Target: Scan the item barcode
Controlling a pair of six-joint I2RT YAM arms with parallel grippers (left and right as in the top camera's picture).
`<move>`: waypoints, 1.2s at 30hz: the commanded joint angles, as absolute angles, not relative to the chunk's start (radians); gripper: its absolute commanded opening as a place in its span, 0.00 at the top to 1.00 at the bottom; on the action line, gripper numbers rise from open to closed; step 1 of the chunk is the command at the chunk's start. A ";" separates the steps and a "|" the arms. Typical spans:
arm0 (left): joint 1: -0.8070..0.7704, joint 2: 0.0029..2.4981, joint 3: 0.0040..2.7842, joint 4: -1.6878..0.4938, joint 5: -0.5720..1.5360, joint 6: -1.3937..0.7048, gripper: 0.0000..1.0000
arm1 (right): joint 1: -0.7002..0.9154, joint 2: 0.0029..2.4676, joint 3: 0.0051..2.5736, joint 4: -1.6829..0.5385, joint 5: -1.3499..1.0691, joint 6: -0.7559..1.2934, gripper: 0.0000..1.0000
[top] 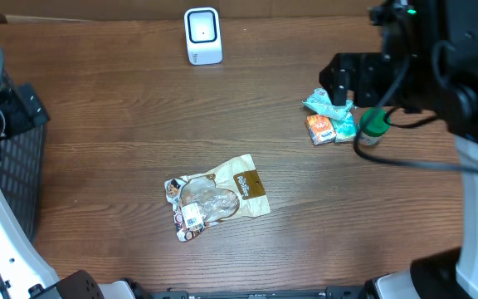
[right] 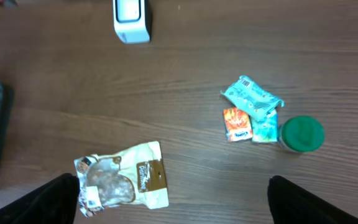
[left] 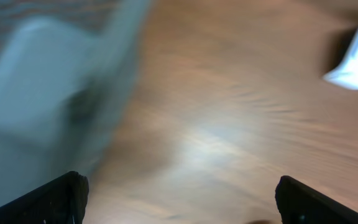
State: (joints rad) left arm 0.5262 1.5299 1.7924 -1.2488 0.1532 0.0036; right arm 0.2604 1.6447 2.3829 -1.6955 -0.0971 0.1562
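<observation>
Brown wooden tabletop [top: 123,124] carries a crinkled snack pouch [top: 217,198], lying flat, well apart from the white scanner [top: 202,36] and nearer the front edge. The pouch is cream and brown with a clear window and a small white label at one corner. Right of the scanner sit small packets [top: 329,116] and a green-lidded jar [right: 302,134], seen whole only in the right wrist view. The left wrist view is blurred. The left gripper [left: 179,186] and right gripper [right: 173,186] have their jaws spread, pinching nothing.
</observation>
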 commanded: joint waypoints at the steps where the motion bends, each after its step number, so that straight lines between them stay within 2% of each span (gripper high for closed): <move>1: 0.529 1.530 1.809 -1.233 0.492 -0.056 0.00 | 0.251 1.595 2.379 -1.694 -0.098 0.151 0.02; 2: 0.529 1.530 1.809 -1.234 0.499 -0.056 0.12 | 0.251 1.593 2.371 -1.694 -0.098 0.151 0.02; 3: 0.528 1.530 1.809 -1.248 0.499 -0.062 0.41 | 0.251 1.593 2.355 -1.694 -0.098 0.151 0.02; 5: 0.511 1.533 1.805 -1.290 0.495 -0.111 0.83 | 0.251 1.593 2.321 -1.694 -0.098 0.151 0.02; 6: 0.495 1.534 1.800 -1.315 0.485 -0.121 0.96 | 0.251 1.593 2.297 -1.694 -0.098 0.151 0.01; 14: 0.233 1.534 1.610 -1.351 0.438 -0.139 0.95 | 0.251 1.600 2.136 -1.683 -0.094 0.147 0.01; 15: 0.148 1.534 1.520 -1.303 0.438 -0.150 0.96 | 0.251 1.604 2.118 -1.677 -0.094 0.148 0.01; 18: 0.028 1.534 1.371 -1.196 0.438 -0.167 0.96 | 0.251 1.613 2.113 -1.674 -0.094 0.148 0.01; 26: -0.220 1.534 1.092 -0.961 0.464 -0.216 0.96 | 0.251 1.627 2.113 -1.663 -0.094 0.148 0.00; 36: -0.382 1.534 0.974 -0.948 0.430 -0.157 0.96 | 0.251 1.632 2.113 -1.663 -0.094 0.149 0.00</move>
State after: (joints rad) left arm -0.3511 1.5394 1.0164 -0.9516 0.4450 -0.1806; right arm 0.2550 1.6310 2.1166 -1.6676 -0.0967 0.1566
